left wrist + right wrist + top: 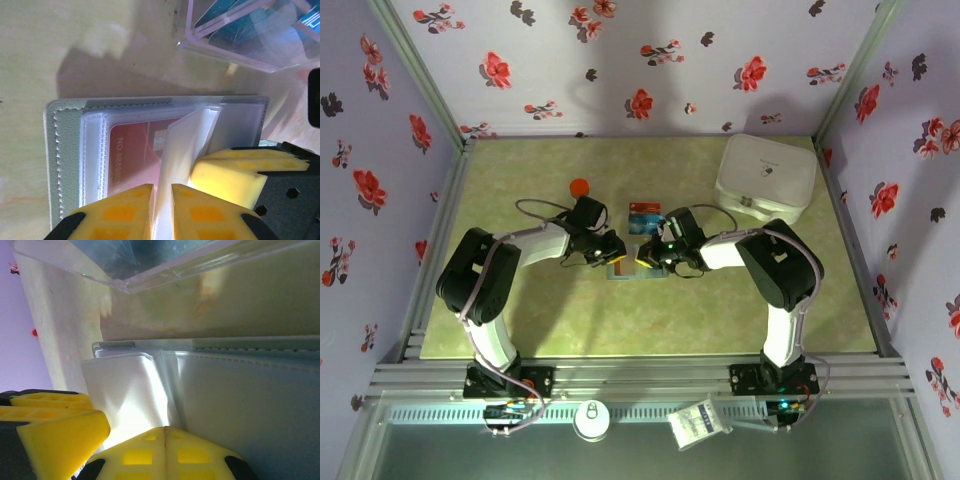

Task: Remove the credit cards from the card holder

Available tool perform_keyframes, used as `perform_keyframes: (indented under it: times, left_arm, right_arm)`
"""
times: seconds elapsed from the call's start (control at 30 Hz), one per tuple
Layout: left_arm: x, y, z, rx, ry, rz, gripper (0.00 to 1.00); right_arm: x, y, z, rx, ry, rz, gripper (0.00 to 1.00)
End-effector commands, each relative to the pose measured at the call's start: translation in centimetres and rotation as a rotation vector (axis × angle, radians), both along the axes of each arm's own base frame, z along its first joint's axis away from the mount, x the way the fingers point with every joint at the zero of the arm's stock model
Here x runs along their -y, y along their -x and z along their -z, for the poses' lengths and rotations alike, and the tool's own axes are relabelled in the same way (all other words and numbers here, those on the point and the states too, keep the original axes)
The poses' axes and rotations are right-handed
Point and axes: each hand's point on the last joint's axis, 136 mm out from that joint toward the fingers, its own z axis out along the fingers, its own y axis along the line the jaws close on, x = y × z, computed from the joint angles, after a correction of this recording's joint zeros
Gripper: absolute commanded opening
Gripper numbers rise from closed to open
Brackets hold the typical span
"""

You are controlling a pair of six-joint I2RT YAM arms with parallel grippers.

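The card holder (625,269) lies open at mid table, grey-green cover (65,150) down and clear sleeves up. A red credit card (135,145) sits inside one sleeve. One white sleeve leaf (187,145) stands up from the holder, and my left gripper (162,200) is closing on it, one yellow pad on each side. My right gripper (165,432) is shut, its tips resting on the holder's sleeve (250,405) right beside the raised leaf (125,390). From above, the left gripper (613,255) and the right gripper (645,258) meet over the holder. The light blue card is visible.
A clear plastic box (645,215) holding cards stands just behind the holder, close to both grippers (240,35). An orange-capped bottle (579,186) is at the back left. A large white lidded container (765,178) fills the back right corner.
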Motion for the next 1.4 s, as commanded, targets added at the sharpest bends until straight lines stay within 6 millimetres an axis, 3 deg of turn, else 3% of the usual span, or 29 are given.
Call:
perform_keyframes:
  times: [0.0, 0.3, 0.6, 1.37]
  left_arm:
    - [0.6, -0.1, -1.5, 0.026, 0.04, 0.002, 0.15]
    - [1.9, -0.1, -3.7, 0.058, 0.045, 0.052, 0.14]
    - [4.1, 0.1, -3.5, 0.053, 0.033, 0.112, 0.13]
    - [7.9, 0.0, 0.4, -0.016, 0.037, 0.17, 0.11]
  right_arm:
    - [0.6, 0.2, -0.5, -0.009, 0.003, 0.02, 0.08]
    - [2.3, -0.6, -3.7, 0.082, 0.061, 0.069, 0.13]
    - [5.6, -0.9, -6.5, 0.158, 0.139, 0.112, 0.13]
    - [8.0, -0.1, -6.4, 0.153, 0.175, 0.143, 0.13]
